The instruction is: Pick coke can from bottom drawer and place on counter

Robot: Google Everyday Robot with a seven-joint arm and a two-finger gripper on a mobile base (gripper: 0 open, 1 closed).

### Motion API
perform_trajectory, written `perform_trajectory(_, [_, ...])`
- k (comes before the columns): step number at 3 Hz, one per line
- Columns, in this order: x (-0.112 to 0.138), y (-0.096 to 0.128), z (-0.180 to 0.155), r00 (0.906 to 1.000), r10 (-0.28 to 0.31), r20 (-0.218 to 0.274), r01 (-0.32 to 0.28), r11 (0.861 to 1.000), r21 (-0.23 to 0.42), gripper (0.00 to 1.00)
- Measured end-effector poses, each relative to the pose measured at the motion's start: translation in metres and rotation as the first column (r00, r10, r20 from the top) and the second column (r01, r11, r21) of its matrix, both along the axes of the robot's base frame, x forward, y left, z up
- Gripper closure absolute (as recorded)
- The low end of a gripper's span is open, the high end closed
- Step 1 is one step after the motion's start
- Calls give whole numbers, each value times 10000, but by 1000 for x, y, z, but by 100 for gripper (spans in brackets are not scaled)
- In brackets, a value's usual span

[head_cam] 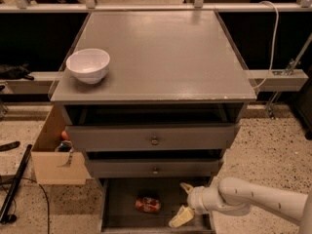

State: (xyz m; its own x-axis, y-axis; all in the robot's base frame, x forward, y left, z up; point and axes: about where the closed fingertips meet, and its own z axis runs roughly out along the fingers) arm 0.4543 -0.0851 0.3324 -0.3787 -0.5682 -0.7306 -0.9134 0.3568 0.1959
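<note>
Lying in bottom drawer — one coke can, gripper beside, splayed

1. The arm is white and smooth. It enters at the lower right corner of the camera view and reaches leftward, rising slightly toward a rounded joint.
2. From that joint a short, thick wrist points left.
3. The claw sits low in the view, a little right of centre, aimed left.
4. Its two cream fingers are spread well apart, one angled up and left, the other down and left, with a clear gap between them.
</note>
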Motion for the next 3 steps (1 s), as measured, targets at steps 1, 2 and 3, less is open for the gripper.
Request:
perform_trajectory(1, [-8,8,-21,9994,-351,75,351,9994,-17,0])
perform_trajectory(2, [-14,16,-48,9961,-831,299,831,9965,0,0])
perform_trajectory(3, [-15,25,-69,9932,-1072,447,1069,9942,74,0])
